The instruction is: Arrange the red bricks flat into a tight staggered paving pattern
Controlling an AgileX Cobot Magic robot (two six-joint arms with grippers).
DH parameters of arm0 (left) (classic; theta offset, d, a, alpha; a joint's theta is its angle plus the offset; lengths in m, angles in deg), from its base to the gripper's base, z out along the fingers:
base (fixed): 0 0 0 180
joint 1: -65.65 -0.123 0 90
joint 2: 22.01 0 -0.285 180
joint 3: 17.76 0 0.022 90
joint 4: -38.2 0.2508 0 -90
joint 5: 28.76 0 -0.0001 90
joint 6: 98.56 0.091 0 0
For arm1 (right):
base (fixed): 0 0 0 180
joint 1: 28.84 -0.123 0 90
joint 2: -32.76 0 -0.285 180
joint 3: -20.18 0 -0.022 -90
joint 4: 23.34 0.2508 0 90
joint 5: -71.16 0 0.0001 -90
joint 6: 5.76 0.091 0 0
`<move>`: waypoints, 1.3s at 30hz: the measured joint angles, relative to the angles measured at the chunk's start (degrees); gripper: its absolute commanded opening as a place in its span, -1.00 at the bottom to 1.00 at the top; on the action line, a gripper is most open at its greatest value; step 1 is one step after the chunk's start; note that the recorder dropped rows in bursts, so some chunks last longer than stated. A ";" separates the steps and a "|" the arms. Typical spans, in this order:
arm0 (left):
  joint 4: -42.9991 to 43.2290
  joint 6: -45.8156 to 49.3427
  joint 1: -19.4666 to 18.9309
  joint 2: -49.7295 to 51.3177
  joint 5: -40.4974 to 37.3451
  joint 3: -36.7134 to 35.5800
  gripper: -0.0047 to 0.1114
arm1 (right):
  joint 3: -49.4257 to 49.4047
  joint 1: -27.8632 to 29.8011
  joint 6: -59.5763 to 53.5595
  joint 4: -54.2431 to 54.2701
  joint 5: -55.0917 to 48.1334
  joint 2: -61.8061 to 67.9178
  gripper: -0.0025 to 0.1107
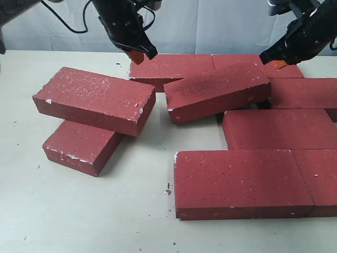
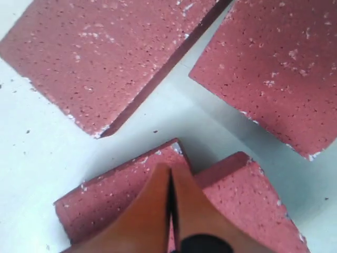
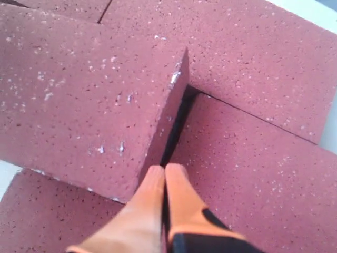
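Observation:
Several dark-red bricks lie on the pale table (image 1: 79, 211). One tilted brick (image 1: 218, 89) rests askew on the laid rows at right, its right end raised; it also shows in the right wrist view (image 3: 79, 95). At left a loose brick (image 1: 95, 99) leans on another flat brick (image 1: 81, 146). Flat bricks (image 1: 239, 179) (image 1: 279, 129) form rows at front right. My left gripper (image 1: 139, 54) hovers shut over the loose left pair of bricks, holding nothing; its fingers (image 2: 152, 211) are pressed together. My right gripper (image 1: 278, 64) hangs shut by the tilted brick's raised end, fingers (image 3: 176, 195) together.
Bare table (image 2: 31, 158) lies between the left pair and the laid rows. A small dark speck (image 1: 167, 191) sits near the front brick's corner. Cables (image 1: 68, 23) hang behind the left arm.

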 measured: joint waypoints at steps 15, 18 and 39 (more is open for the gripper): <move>-9.50 4.46 -5.16 -30.38 23.68 -48.82 -0.92 | 0.00 3.29 6.13 2.60 4.82 4.24 -0.97; -9.76 6.92 -5.16 -35.08 31.10 -57.32 -0.92 | 0.00 3.29 6.23 4.38 6.76 6.44 -0.97; -6.86 9.71 -5.61 -37.16 48.11 -65.29 -0.92 | 0.71 -7.36 2.80 8.15 16.71 13.14 -0.97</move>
